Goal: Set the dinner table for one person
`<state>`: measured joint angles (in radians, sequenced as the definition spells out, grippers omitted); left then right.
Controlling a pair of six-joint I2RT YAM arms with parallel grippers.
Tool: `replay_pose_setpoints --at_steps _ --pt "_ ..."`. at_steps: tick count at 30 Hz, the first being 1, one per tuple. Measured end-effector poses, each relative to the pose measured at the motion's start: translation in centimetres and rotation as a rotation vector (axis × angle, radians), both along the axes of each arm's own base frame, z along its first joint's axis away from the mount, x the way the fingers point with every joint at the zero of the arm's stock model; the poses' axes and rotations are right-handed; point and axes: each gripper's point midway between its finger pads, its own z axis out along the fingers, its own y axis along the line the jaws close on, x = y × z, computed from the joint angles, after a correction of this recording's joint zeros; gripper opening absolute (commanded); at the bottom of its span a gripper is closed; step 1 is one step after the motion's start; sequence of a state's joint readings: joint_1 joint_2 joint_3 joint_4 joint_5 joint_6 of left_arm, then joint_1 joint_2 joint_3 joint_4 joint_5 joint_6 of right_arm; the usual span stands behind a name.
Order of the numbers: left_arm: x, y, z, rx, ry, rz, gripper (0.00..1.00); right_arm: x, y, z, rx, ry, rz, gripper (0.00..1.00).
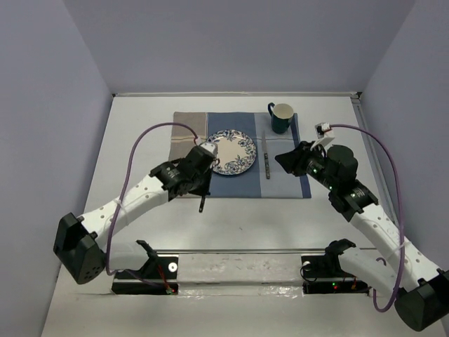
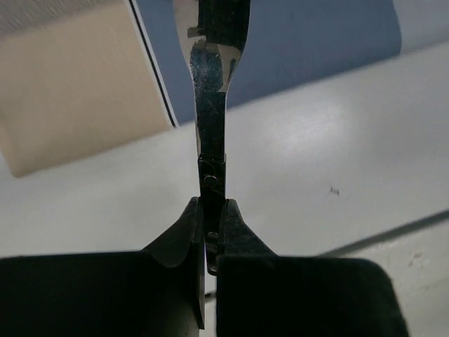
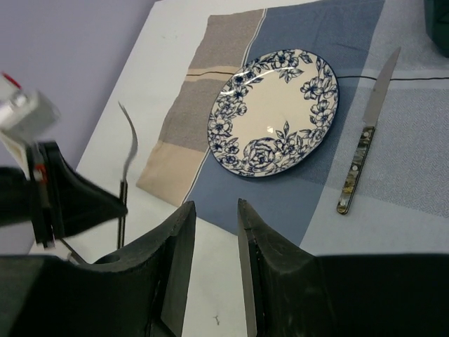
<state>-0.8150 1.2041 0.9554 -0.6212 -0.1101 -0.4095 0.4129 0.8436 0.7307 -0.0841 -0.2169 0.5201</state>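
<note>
On the white dinner table lies a blue-and-tan checked placemat. On it are a blue floral plate, a knife to the plate's right, and a green mug at the far right corner. My left gripper is shut on the dark handle of a fork. It holds the fork off the table by the placemat's near left edge, left of the plate. In the right wrist view the fork stands nearly upright. My right gripper is open and empty, above the placemat's near right part.
Lavender walls close the table at the left, back and right. A metal rail and the arm bases run along the near edge. Purple cables loop above both arms. The plate and knife lie ahead of my right fingers.
</note>
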Motion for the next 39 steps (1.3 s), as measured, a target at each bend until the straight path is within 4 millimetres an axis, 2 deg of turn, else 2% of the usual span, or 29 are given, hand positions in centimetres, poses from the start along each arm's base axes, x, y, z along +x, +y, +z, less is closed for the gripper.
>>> replay_pose_setpoints --at_steps 1,2,3,7,10,14,19,22,32,39 --pt "2.0 0.0 1.2 0.001 -0.034 0.032 0.00 0.2 0.0 -0.2 -0.003 0.005 -0.001 0.36" --pt "3.2 0.0 1.9 0.002 -0.054 0.047 0.00 0.3 0.1 -0.3 -0.005 0.007 -0.002 0.36" --pt "5.6 -0.2 3.3 -0.001 -0.094 0.074 0.00 0.5 0.1 -0.7 -0.010 0.014 -0.004 0.36" --pt "11.6 0.5 5.7 0.005 -0.174 0.160 0.00 0.8 0.2 -1.9 -0.021 0.029 -0.008 0.36" --pt "15.1 1.5 5.2 0.049 -0.181 0.205 0.00 0.9 0.1 -3.1 -0.032 0.049 -0.010 0.36" --pt "17.9 2.9 1.7 0.135 -0.120 0.230 0.00 1.1 0.3 -4.3 -0.044 0.078 -0.005 0.36" --pt "19.2 4.4 -3.2 0.212 -0.023 0.239 0.00 1.3 0.5 -4.5 -0.043 0.081 0.002 0.36" --pt "19.4 5.1 -4.9 0.228 0.017 0.240 0.00 1.3 0.5 -4.4 -0.042 0.078 0.002 0.35" --pt "20.4 5.5 -5.5 0.209 0.007 0.241 0.00 1.5 0.6 -4.7 -0.045 0.085 0.001 0.35" --pt "20.5 5.6 -7.9 0.215 0.054 0.232 0.00 1.6 0.7 -4.5 -0.039 0.072 0.002 0.35"
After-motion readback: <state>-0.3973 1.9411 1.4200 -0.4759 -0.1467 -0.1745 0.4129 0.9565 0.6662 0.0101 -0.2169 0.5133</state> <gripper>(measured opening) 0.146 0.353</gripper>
